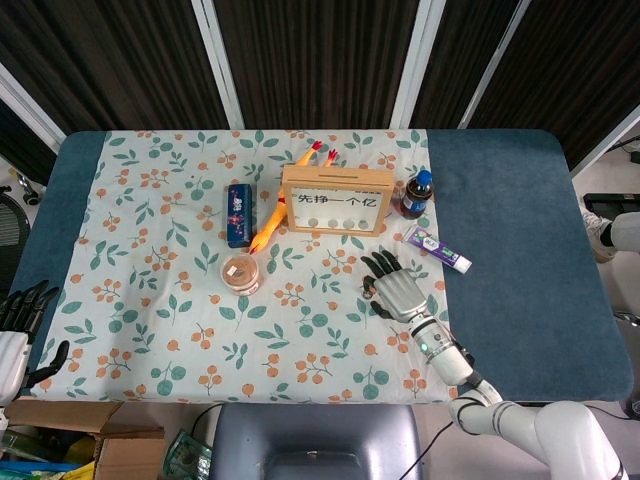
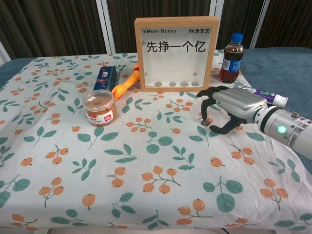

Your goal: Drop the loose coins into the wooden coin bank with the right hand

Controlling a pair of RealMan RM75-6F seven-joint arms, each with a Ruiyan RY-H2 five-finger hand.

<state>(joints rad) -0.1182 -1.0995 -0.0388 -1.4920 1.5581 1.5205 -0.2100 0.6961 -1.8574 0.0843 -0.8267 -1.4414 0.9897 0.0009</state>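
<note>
The counter (image 1: 520,250) carried a floral cloth (image 1: 150,300) over all but its left and right margins.

The wooden coin bank (image 2: 176,53) stood upright toward the far edge, near the middle, with a row of coins lying along the bottom behind its clear front.

Your right robot hand (image 2: 229,105) hovered low over the cloth in front of the bank's right end, palm down, fingers spread and curled downward, thumb hooked beneath. It held nothing. Its fingertips (image 2: 205,117) were just above or touching the one loose coin (image 2: 206,123) on the cloth; I could not tell which.

Your left robot hand (image 1: 18,325) hung off the near left corner of the counter, fingers apart, holding nothing.

A yellow rubber chicken (image 1: 283,205) lay against the bank's left side, partly behind it. A dark blue tin (image 1: 237,214) lay left of the chicken. A cola bottle (image 2: 231,57) stood upright just right of the bank. A toothpaste tube (image 1: 437,248) lay on the cloth's right border, between the bottle and the near edge. A round jar with a clear lid (image 2: 99,107) stood toward the near edge from the tin.
</note>
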